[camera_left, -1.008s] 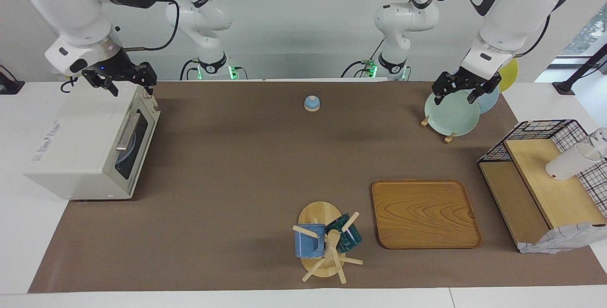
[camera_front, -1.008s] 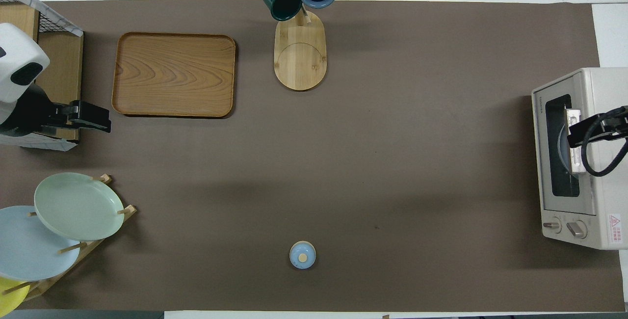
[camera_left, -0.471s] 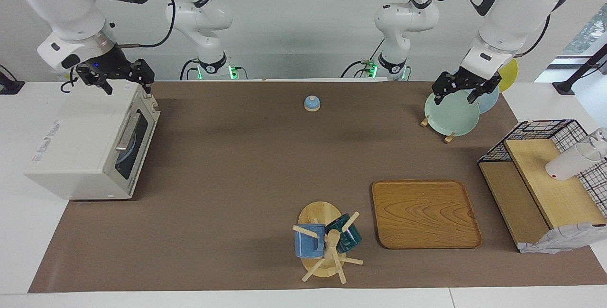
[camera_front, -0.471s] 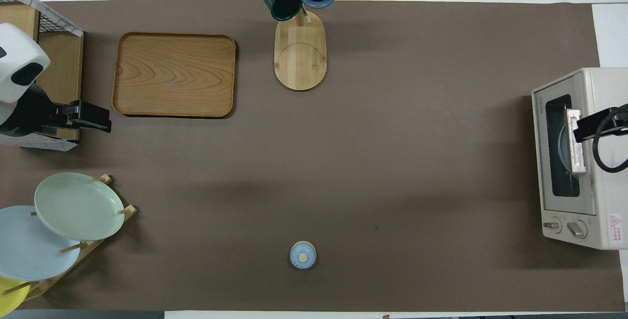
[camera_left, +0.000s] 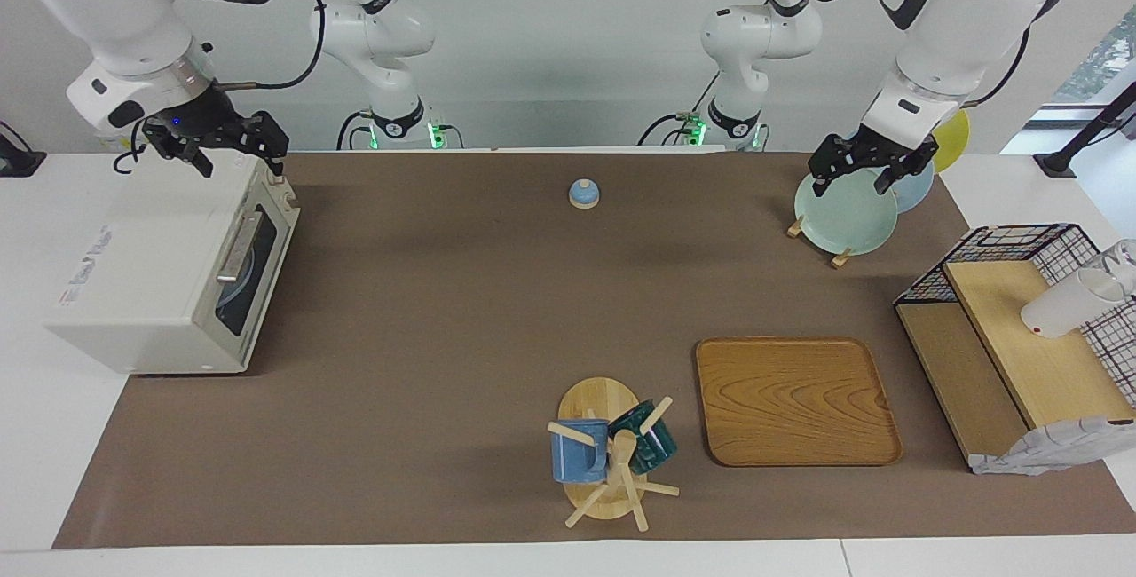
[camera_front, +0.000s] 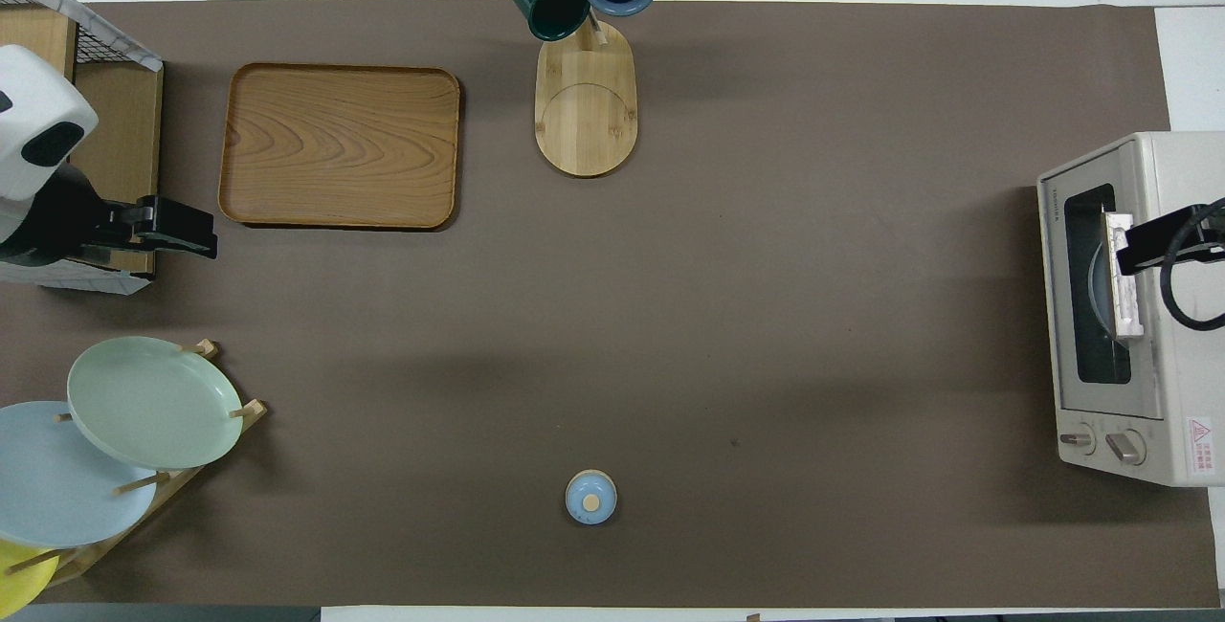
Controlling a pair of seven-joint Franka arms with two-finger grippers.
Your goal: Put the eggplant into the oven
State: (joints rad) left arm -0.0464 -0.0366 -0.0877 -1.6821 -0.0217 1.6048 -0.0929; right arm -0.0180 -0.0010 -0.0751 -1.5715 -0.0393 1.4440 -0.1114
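Observation:
The off-white oven [camera_left: 133, 275] stands at the right arm's end of the table with its dark glass door shut; it also shows in the overhead view [camera_front: 1182, 392]. A pale round plate shows dimly through the glass. The eggplant is not in view anywhere. My right gripper [camera_left: 238, 164] hangs open and empty over the oven's top edge, above the door; it also shows in the overhead view [camera_front: 1153, 244]. My left gripper [camera_left: 852, 182] waits open and empty over the gap between the wire shelf and the plate rack; it also shows in the overhead view [camera_front: 177, 228].
A rack with a green plate [camera_left: 843, 213], a blue one and a yellow one stands at the left arm's end. A wooden tray [camera_left: 794, 399], a mug tree [camera_left: 612, 453], a wire shelf [camera_left: 1012, 337] and a small blue knob [camera_left: 583, 193] are on the brown mat.
My right gripper has risen a little and drawn back from the oven door toward the oven's top. The left arm has not moved.

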